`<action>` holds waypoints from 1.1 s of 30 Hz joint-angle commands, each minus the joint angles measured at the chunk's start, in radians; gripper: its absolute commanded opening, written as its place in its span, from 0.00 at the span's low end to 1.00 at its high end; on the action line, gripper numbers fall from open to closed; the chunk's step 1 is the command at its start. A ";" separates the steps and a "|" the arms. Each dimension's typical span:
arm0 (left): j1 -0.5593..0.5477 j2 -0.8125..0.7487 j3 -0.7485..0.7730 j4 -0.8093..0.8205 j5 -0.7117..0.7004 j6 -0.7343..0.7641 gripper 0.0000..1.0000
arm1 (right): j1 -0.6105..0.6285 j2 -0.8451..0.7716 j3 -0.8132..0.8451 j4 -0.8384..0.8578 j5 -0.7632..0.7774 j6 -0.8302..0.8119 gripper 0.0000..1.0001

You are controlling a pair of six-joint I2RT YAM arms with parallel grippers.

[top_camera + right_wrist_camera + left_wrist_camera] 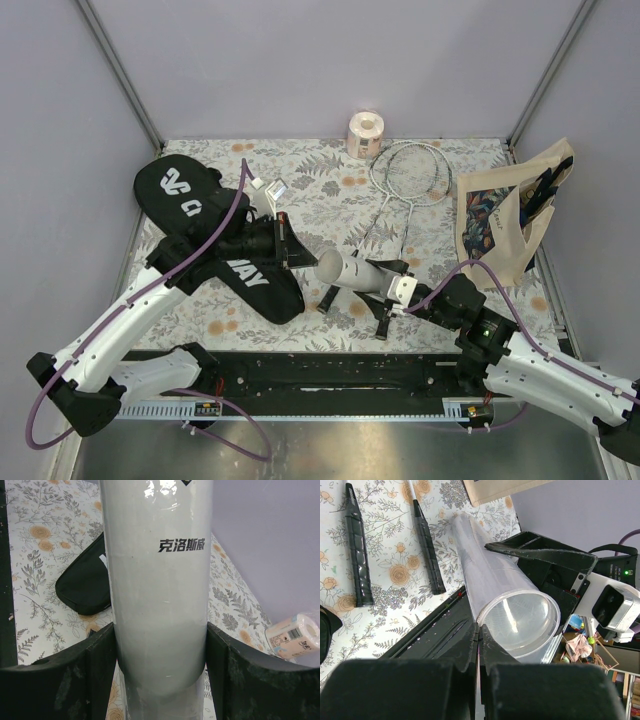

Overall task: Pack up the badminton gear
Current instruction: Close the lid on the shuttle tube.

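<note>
Tube (157,605) clamped in right gripper (160,672); left gripper (478,652) seemingly closed.

**A:** How much of the bag (180,190) shows from above?

**B:** The left arm (185,262) covers its middle. "C", "O" and "WAY" of the lettering can be read.

**A:** And the rackets (410,175)?

**B:** They pass under the tube (345,268), so that stretch is hidden. In the left wrist view the top edge cuts off their heads.

**A:** The tube itself?

**B:** Its near end is lost inside the right gripper (388,283). In the right wrist view both ends run off the picture, and it hides most of the bag. The roll (292,632) is cut by the right edge there.

**A:** The tote (490,225)?

**B:** Dark things poke out of it, too small to name.

**A:** The left gripper (478,635)?

**B:** A blurred dark mass, cut by the bottom edge.
</note>
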 commanded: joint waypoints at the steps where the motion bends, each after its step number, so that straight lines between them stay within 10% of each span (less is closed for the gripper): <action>1: 0.006 -0.004 -0.001 0.010 0.000 0.015 0.00 | 0.002 -0.002 0.023 0.079 0.000 -0.008 0.38; 27: 0.005 -0.004 -0.025 0.048 -0.006 0.024 0.00 | 0.002 0.018 0.041 0.069 0.015 0.004 0.38; 33: 0.005 0.008 -0.025 0.045 -0.010 0.032 0.17 | 0.002 0.021 0.044 0.070 0.014 0.006 0.38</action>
